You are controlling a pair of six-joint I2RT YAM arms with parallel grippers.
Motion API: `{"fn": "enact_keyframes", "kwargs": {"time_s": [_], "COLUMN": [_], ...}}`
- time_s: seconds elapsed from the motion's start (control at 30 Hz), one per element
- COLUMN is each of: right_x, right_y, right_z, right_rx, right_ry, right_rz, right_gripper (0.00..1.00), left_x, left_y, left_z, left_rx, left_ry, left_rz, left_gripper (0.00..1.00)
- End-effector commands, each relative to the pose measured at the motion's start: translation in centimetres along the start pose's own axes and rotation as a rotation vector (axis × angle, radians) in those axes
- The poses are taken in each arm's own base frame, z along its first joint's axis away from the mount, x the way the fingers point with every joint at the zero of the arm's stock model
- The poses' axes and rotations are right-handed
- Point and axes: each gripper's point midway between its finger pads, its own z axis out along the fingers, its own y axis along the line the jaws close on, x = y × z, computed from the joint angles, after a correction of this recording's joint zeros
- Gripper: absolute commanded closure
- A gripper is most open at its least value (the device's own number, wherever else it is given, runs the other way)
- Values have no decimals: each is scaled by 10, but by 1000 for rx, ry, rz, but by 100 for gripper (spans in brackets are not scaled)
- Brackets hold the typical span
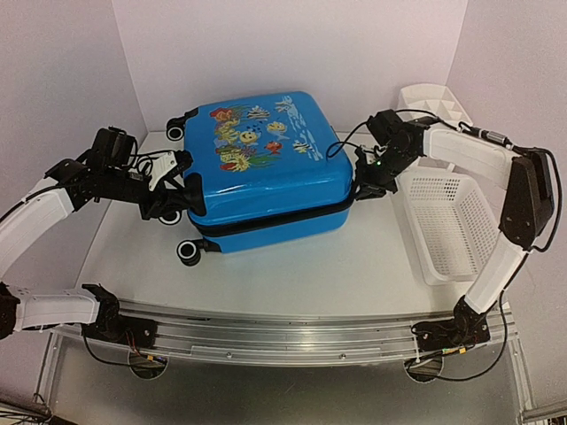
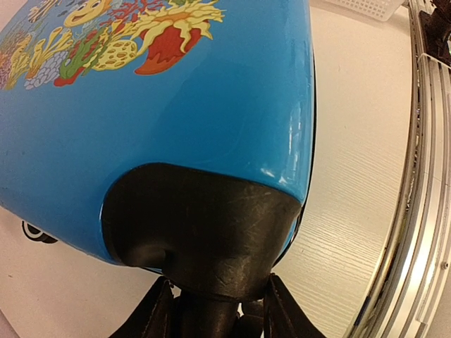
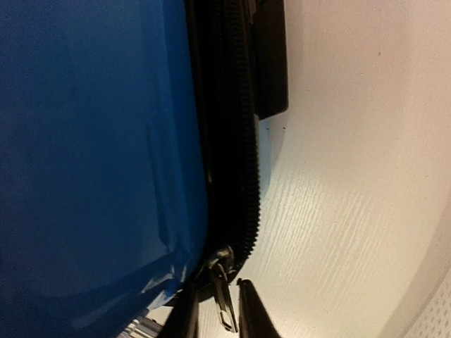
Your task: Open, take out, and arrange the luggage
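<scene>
**A:** From above, where is the suitcase [image 1: 266,177] lying?

**B:** It is lying flat in the middle of the table [image 1: 310,274], fish-print lid facing up. It is closed, so its inside is not showing. The left gripper [image 1: 182,199] is working at its left end and the right gripper [image 1: 361,181] at its right end. A white slatted basket [image 1: 447,226] is sitting just to the right, with only its own slats showing inside. A white divided tray [image 1: 425,96] is standing beyond it, at the far right.

**A:** And the left wrist view?

**B:** The fingers [image 2: 155,313] are clamping the black wheel housing [image 2: 204,225] at the suitcase's corner, one on each side.

**A:** The right wrist?

**B:** The fingers [image 3: 250,310] are standing close on either side of the zip pull [image 3: 224,306], which is hanging from the black zip band [image 3: 236,141]. A sliver of gap is showing, so I cannot tell whether they are pinching it.
</scene>
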Motion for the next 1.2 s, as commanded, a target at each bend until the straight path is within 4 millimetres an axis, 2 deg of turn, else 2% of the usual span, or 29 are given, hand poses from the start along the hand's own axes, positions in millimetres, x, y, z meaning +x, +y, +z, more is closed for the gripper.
{"fn": "enact_keyframes", "kwargs": {"time_s": [0.0,0.1,0.2,0.33,0.4,0.5,0.6,0.67,0.73,0.77,0.8,0.87,0.97,1.07,1.17], "right_x": [5,16,35,48,53,62,64,61,59,59,59,56,51,50,49], "right_y": [-5,-6,1,23,29,30,25,21,19,19,19,18,13,1,-1], "right_z": [18,17,12,-3,-7,-10,-14,-15,-11,-9,-7,-6,-11,-18,-22], "right_rx": [-1,-16,-88,-271,-336,-352,-332,-310,-298,-295,-293,-282,-244,-158,-126], "right_ry": [24,47,80,33,20,20,-7,-29,-24,-17,-12,-19,-53,-69,-77], "right_rz": [38,63,89,124,149,159,161,165,173,175,177,178,175,176,151], "right_gripper": [100,100,100,100,100,100,100,100,100,100,100,100,100,100,100], "left_x": [10,5,-10,-36,-36,-24,-18,-12,-11,-7,-4,7,23,36,46], "left_y": [8,11,13,12,5,6,-13,-6,0,-4,-7,-12,-6,5,9], "left_z": [-2,-5,-14,-26,-22,-14,-12,-14,-23,-28,-31,-34,-38,-39,-32], "left_rx": [-43,-63,-79,-56,-10,-19,94,72,78,119,150,208,231,215,233], "left_ry": [30,6,-65,-194,-191,-143,-70,-1,34,55,83,153,224,283,321], "left_rz": [-166,-232,-310,-388,-399,-350,-137,-47,41,47,52,79,132,197,229], "left_gripper": [100,100,100,100,100,100,99,83,59,42,31,16,10,9,9]}}
